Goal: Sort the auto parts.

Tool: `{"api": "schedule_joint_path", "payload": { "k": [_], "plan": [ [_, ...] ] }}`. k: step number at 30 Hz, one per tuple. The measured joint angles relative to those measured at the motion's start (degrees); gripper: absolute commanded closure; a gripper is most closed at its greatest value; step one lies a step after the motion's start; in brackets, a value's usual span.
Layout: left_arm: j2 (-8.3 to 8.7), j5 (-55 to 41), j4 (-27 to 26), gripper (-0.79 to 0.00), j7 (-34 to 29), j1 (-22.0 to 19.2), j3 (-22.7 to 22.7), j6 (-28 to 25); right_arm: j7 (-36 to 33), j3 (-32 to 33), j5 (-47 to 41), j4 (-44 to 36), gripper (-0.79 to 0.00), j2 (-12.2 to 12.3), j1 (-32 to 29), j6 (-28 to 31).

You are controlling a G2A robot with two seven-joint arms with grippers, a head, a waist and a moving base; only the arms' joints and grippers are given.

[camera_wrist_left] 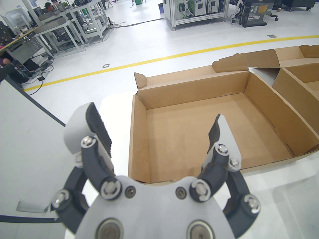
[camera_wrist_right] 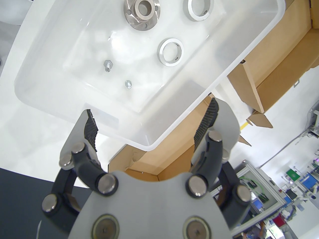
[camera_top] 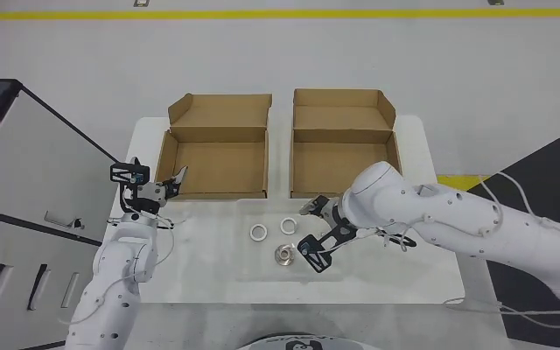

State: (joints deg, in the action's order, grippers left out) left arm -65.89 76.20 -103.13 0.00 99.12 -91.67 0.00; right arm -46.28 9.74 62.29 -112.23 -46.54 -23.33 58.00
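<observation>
A metal flange and two silver rings lie in a clear plastic tray at the table's front. The right wrist view shows the rings and two small bolts in the tray. My right gripper is open above the tray's right end, holding nothing. My left gripper is open and hangs at the near left corner of the left cardboard box, which is empty.
A second open cardboard box stands right of the first, behind the tray. Both boxes have raised flaps at the back. Bare white table lies right of the tray, and a grey panel stands past the table's left edge.
</observation>
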Motion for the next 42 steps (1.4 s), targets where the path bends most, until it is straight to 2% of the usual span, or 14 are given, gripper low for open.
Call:
{"api": "schedule_joint_path", "payload": {
  "k": [18, 28, 42],
  "plan": [
    [0.00, 0.0, 0.0, -0.785, 0.0, 0.0, 0.0, 0.0, 0.0, 0.0, 3.4, 6.1, -0.776, -3.9, -4.4, 0.0],
    [0.00, 0.0, 0.0, -0.785, 0.0, 0.0, 0.0, 0.0, 0.0, 0.0, 4.7, 7.1, -0.779, -4.5, -6.3, 0.0],
    [0.00, 0.0, 0.0, -0.785, 0.0, 0.0, 0.0, 0.0, 0.0, 0.0, 4.9, 5.5, -0.557, -2.8, -8.7, 0.0]
  ]
}}
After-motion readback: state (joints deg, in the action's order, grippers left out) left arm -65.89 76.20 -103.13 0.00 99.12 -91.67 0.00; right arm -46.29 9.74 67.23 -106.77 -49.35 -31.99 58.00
